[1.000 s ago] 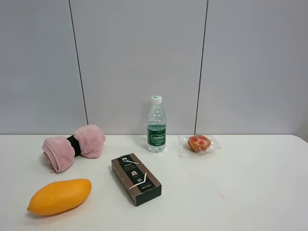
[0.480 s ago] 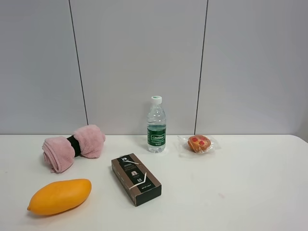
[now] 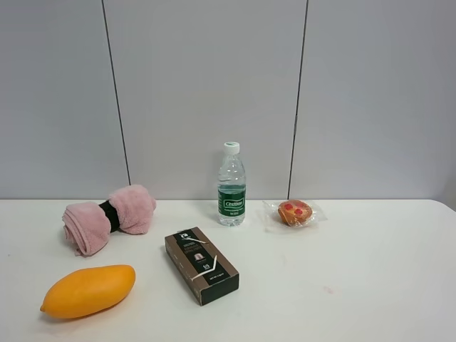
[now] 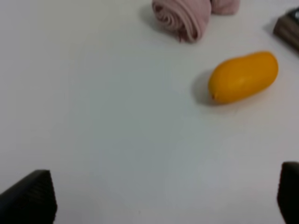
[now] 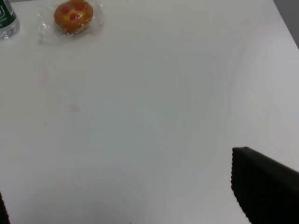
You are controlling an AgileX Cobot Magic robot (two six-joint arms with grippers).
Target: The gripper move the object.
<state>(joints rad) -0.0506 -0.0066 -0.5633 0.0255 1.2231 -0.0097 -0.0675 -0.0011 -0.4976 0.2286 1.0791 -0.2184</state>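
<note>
The orange-yellow mango (image 3: 88, 290) lies on the white table at the front left, apart from everything else. It also shows in the left wrist view (image 4: 243, 77). No arm or gripper shows in the exterior high view. In the left wrist view, my left gripper (image 4: 161, 196) is open and empty, its black fingertips (image 4: 30, 196) at the picture's two corners, well short of the mango. In the right wrist view, my right gripper (image 5: 135, 196) is open and empty over bare table; both black fingers show only partly.
A rolled pink towel (image 3: 107, 216) lies behind the mango. A brown box (image 3: 201, 265) lies at the middle front. A water bottle (image 3: 231, 185) stands behind it. A wrapped red-topped pastry (image 3: 295, 211) lies to the bottle's right, also in the right wrist view (image 5: 73, 15).
</note>
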